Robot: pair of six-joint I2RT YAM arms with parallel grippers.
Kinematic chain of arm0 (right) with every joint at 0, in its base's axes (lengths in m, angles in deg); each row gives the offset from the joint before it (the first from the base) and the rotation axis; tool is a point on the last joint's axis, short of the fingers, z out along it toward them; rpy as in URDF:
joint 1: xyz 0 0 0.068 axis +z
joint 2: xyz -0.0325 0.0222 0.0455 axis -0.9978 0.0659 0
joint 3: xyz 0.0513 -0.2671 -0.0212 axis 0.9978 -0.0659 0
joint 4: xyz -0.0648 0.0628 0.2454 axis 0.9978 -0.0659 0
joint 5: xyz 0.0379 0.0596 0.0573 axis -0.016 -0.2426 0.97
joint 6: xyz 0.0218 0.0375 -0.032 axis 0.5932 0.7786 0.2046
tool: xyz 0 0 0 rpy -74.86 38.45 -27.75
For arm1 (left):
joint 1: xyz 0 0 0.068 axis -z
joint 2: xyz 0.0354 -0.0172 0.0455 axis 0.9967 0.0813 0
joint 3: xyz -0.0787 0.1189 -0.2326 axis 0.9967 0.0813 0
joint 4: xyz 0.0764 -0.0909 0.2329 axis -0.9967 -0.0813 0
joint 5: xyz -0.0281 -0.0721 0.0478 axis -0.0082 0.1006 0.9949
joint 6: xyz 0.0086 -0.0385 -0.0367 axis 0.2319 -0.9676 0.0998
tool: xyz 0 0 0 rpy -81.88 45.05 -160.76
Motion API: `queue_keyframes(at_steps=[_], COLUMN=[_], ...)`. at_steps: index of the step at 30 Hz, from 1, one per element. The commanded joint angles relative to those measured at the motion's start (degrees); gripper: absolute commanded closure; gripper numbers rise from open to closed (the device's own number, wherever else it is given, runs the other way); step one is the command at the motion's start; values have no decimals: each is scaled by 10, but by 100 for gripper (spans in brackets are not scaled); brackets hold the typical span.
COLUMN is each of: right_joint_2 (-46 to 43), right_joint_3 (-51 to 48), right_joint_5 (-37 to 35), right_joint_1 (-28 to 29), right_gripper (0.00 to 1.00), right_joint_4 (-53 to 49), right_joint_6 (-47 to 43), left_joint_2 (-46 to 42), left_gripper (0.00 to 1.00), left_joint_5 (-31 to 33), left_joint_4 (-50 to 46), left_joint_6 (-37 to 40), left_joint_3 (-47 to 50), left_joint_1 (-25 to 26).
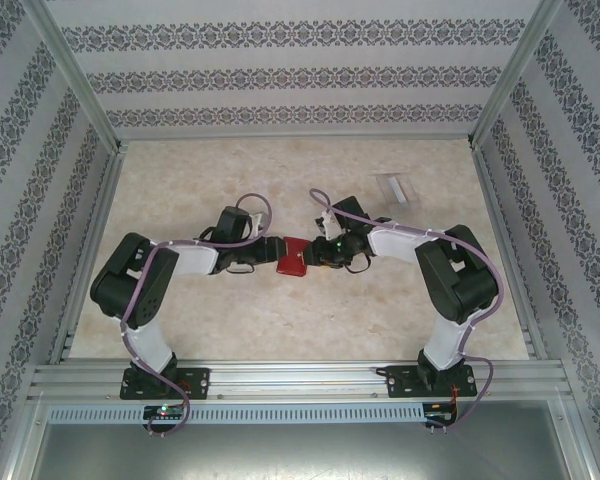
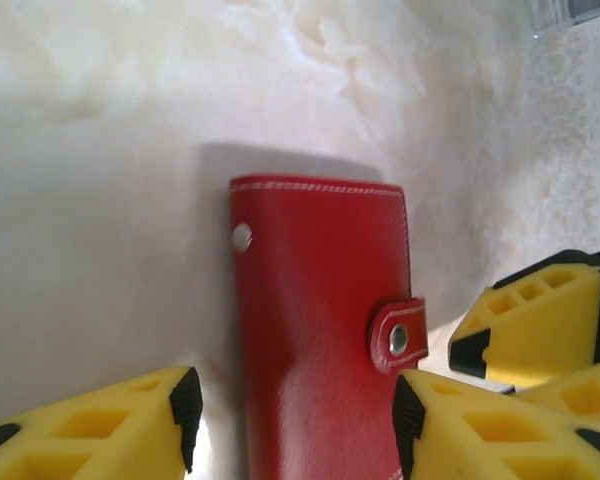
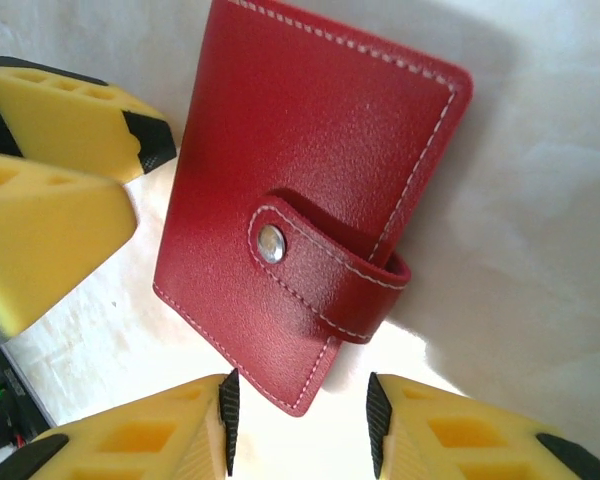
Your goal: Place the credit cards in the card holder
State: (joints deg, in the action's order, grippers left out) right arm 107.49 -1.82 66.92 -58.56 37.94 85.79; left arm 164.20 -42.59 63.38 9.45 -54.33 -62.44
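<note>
A: Top view first. Where is the card holder?

B: Card holder [image 1: 293, 258], red, sits mid-surface [image 1: 230, 330]. Left pincer [image 1: 276, 251] meets it from the left, right pincer [image 1: 316, 257] from the right. Too small here to read either set of jaws.

A: Credit cards?

B: Credit cards [image 1: 398, 187], pale and translucent, lie toward the far right of the surface, well apart from the holder and both pincers.

A: Left wrist view.

B: Card holder [image 2: 320, 300] closed. Strap [image 2: 398, 338] wraps its right edge and is snapped down. A second stud [image 2: 242, 237] shows near the upper left corner. Left pincer [image 2: 295, 415] straddles the near end, jaws apart. Its right pad is at the holder's edge, touching or just beside, cannot tell which. Its left pad is clear of the holder, with pale surface showing between. Yellow fingers [image 2: 535, 320] of the right pincer sit just beside, at the right.

A: Right wrist view.

B: Card holder [image 3: 310, 170] seen on the slant, strap [image 3: 330, 285] fastened by its snap [image 3: 271, 243]. Right pincer [image 3: 300, 425] has its jaws apart. The holder's near corner dips between them with a gap on each side, so not clamped. Left pincer's fingers [image 3: 65, 110] are at the left, close by the holder's long edge. Cannot tell whether the holder lies flat or is tipped up.
</note>
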Motion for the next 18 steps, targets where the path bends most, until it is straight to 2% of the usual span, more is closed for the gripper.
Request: queue_keyframes(at_steps=[1, 6, 12, 16, 18], right_joint_2=[-8, 13, 41, 35, 21], right_joint_3=[-11, 0, 10, 3, -12], right_joint_5=[-9, -6, -13, -47, -63], right_joint_1=[-7, -8, -7, -6, -4], right_gripper=[59, 63, 67, 68, 66], right_joint_4=[22, 45, 57, 50, 56], right_joint_6=[19, 41, 57, 70, 85], left_joint_2=[31, 59, 88, 86, 80], left_gripper=[49, 59, 64, 52, 49], left_joint_5=[-23, -46, -50, -41, -38], left_joint_4=[2, -14, -48, -50, -65], left_joint_6=[6, -1, 7, 4, 6], left_joint_3=[-25, -49, -73, -71, -74], left_joint_1=[8, 12, 16, 18, 18])
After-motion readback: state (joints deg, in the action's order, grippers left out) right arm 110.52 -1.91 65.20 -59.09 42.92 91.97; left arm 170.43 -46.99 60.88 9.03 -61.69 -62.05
